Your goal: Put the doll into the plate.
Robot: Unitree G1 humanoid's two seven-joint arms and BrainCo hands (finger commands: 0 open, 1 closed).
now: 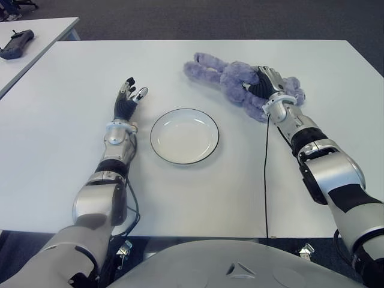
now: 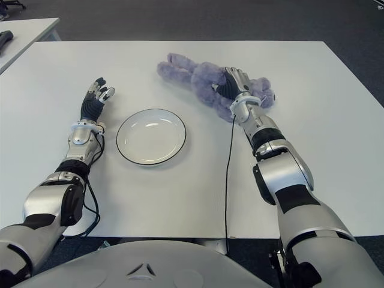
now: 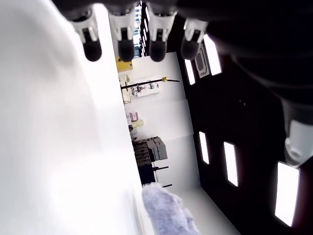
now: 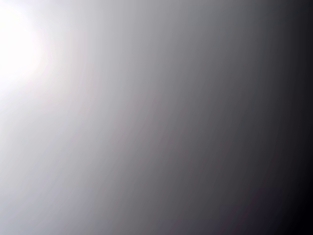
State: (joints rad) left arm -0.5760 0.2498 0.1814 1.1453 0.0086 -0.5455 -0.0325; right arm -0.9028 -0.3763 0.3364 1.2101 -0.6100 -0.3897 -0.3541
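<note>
A purple plush doll [image 1: 225, 75] lies stretched out on the white table [image 1: 60, 132], behind and to the right of the plate. The white plate [image 1: 184, 136] has a dark rim and holds nothing. My right hand [image 1: 267, 84] grips the doll's body, near its head end, and the doll rests flat on the table. The right wrist view is a blank grey blur. Left of the plate, my left hand [image 1: 129, 96] hovers with straight, spread fingers [image 3: 124, 46], holding nothing. A piece of the doll [image 3: 166, 213] shows at the bottom edge of the left wrist view.
A thin black cable [image 1: 266, 180] runs from my right wrist down over the table's front edge. A second white table [image 1: 42, 33] at the far left carries a black controller [image 1: 15, 43]. Dark carpet lies behind the table.
</note>
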